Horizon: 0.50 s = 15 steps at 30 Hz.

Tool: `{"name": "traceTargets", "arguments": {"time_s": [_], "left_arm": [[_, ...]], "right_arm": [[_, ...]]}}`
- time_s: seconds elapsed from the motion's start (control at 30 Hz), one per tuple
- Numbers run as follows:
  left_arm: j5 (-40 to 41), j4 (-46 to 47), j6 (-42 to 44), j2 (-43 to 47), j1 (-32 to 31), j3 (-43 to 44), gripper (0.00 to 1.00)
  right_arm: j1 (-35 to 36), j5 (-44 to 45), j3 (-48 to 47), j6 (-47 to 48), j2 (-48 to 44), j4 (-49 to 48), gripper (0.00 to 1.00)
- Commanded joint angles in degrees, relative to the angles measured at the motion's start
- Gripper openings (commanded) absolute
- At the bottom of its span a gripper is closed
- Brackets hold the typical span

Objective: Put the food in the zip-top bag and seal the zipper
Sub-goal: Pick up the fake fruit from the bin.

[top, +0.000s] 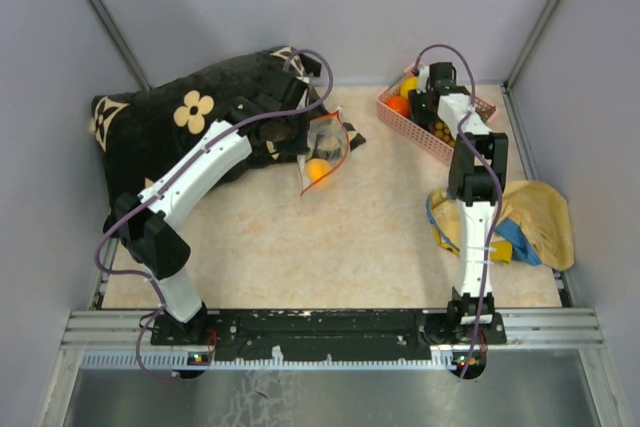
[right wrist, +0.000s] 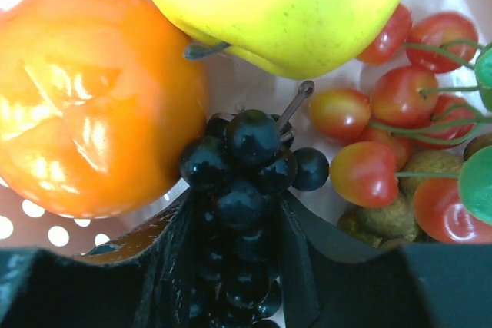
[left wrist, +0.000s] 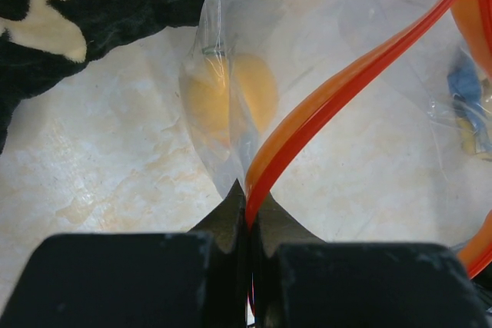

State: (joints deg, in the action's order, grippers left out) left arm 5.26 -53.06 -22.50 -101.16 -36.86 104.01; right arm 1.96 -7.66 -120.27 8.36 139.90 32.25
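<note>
The clear zip-top bag [top: 325, 145] lies at the edge of a black cloth with an orange fruit [top: 317, 169] inside. My left gripper [left wrist: 248, 205] is shut on the orange-red zipper [left wrist: 338, 90] at the bag's mouth, and the orange fruit [left wrist: 231, 101] shows through the plastic. My right gripper [right wrist: 238, 220] is down in the pink basket [top: 405, 119], its fingers closed against both sides of a bunch of dark grapes [right wrist: 246, 163]. Around the bunch lie an orange fruit [right wrist: 92, 97], a yellow-green apple [right wrist: 284, 5], red cherries [right wrist: 400, 97] and tan-brown balls [right wrist: 419, 170].
A black cloth with cream flower marks [top: 170, 117] covers the back left of the table. A yellow-and-blue cloth [top: 540, 217] lies at the right, beside the right arm. Grey walls close in the table on three sides.
</note>
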Motion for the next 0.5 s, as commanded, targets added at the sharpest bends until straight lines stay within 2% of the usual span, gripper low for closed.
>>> {"name": "traceTargets", "arguments": {"time_s": [0.0, 0.07, 0.13, 0.33, 0.47], "left_arm": [[-1.12, 0.91, -0.40, 0.90, 0.39, -0.91, 0.00], [-1.26, 1.31, -0.46, 1.32, 0.37, -1.44, 0.00], [-1.32, 1.71, -0.65, 1.64, 0.38, -1.98, 0.00], [-1.74, 3.12, -0.80, 2.89, 0.39, -3.63, 0.00], [-1.83, 3.93, -0.79, 3.72, 0.38, -4.73, 0.00]], "right_arm": [[-0.03, -1.95, 2.15, -0.84, -0.05, 3.46, 0.31], [-0.02, -3.79, 1.75, -1.44, -1.46, 3.49, 0.17], [-0.03, -4.71, 1.97, -2.55, -3.31, 2.66, 0.09], [-0.03, -5.21, 4.08, -5.41, -9.11, -0.47, 0.00], [-0.03, -4.42, 4.62, -5.93, -12.03, -1.08, 0.00]]}}
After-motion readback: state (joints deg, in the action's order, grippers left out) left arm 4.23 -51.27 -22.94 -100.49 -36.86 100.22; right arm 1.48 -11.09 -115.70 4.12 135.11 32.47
